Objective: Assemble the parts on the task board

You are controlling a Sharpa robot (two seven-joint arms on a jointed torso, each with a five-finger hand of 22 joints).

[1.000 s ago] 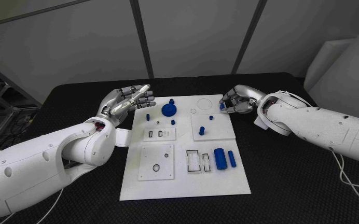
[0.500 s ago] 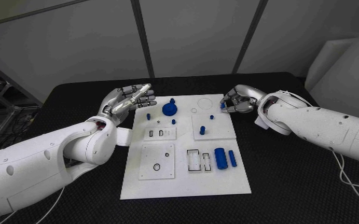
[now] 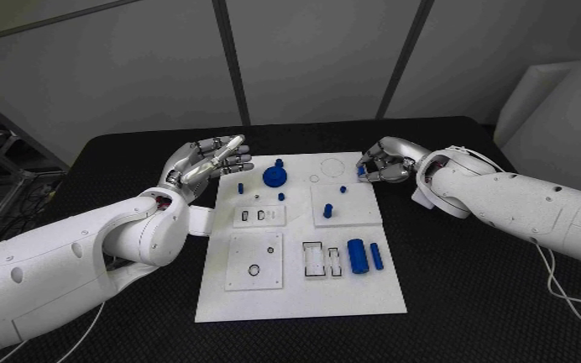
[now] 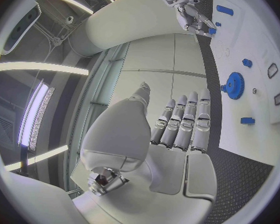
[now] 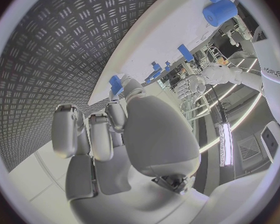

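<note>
scene: a white task board is laid mid-table on a black table, with blue parts scattered across it.
right hand: the right hand is curled at the board's far right corner, and a small blue part is seen pinched at its fingertips in the right wrist view; from the head view the pinch is too small to be confirmed.
left hand: the left hand is held off the board's far left edge, fingers straight and close together, nothing gripped.
parts on the board: a blue gear is seated near the far edge; a short peg stands on the right-hand plate; a thick cylinder and a thinner pin lie side by side near the slotted plate.
step in hand: judged to be the carrying of the pinched part to its seat on the board.
how it is best done: the part should be kept upright over its hole, lowered straight, and released only once seated; the standing peg nearby should be cleared.
risk: a tilted entry is likely to jam or drop the part.
</note>
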